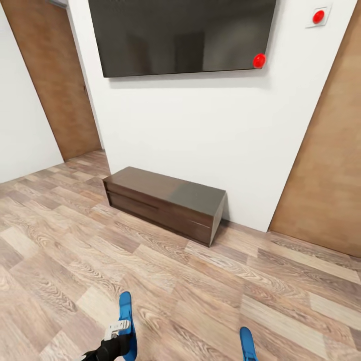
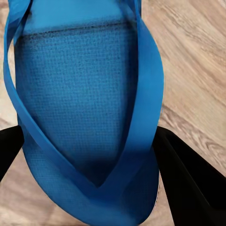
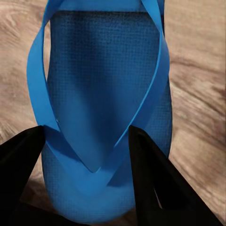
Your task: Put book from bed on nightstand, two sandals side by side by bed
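Wood-plank floor point(image 1: 210, 281), white wall point(image 1: 200, 125); long low dark-wood sideboard point(image 1: 165, 200) against it beneath a wall-mounted black screen point(image 1: 180, 35). Wooden doors point(image 1: 55, 80) on either side. Left gripper point(image 2: 89, 155) clamps the left blue sandal point(image 1: 126, 321) across its toe end; right gripper point(image 3: 87, 155) likewise grips the right blue sandal point(image 1: 247, 343). Both sandals are cut off by the head view's lower edge.

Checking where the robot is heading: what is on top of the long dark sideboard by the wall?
Nothing visible sits on the sideboard; its top looks bare. A dark screen hangs on the wall above it.
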`<state>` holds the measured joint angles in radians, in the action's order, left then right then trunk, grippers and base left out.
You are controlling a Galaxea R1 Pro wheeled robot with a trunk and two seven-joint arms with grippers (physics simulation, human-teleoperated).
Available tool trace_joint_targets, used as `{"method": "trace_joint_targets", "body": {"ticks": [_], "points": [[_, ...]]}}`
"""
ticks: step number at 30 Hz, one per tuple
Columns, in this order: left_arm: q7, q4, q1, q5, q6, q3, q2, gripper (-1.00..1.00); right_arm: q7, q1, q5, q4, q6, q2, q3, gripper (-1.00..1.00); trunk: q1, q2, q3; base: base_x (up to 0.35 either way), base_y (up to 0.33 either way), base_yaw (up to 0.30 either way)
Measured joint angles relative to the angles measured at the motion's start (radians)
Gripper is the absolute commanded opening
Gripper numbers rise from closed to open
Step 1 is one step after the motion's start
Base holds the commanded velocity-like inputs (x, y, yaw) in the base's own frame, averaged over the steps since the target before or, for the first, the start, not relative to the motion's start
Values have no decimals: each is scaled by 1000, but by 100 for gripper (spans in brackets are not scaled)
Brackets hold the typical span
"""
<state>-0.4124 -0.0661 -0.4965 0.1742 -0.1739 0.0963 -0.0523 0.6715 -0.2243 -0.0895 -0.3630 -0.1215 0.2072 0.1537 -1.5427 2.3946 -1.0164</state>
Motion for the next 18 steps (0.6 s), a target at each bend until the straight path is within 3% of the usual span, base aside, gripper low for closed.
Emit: {"method": "trace_joint_targets", "body": {"ticks": [18], "points": [[0, 0, 0, 0, 0, 0, 0, -100, 0, -1, -1, 0, 0, 0, 0, -100, 0, 0, 0, 0, 0, 294]]}}
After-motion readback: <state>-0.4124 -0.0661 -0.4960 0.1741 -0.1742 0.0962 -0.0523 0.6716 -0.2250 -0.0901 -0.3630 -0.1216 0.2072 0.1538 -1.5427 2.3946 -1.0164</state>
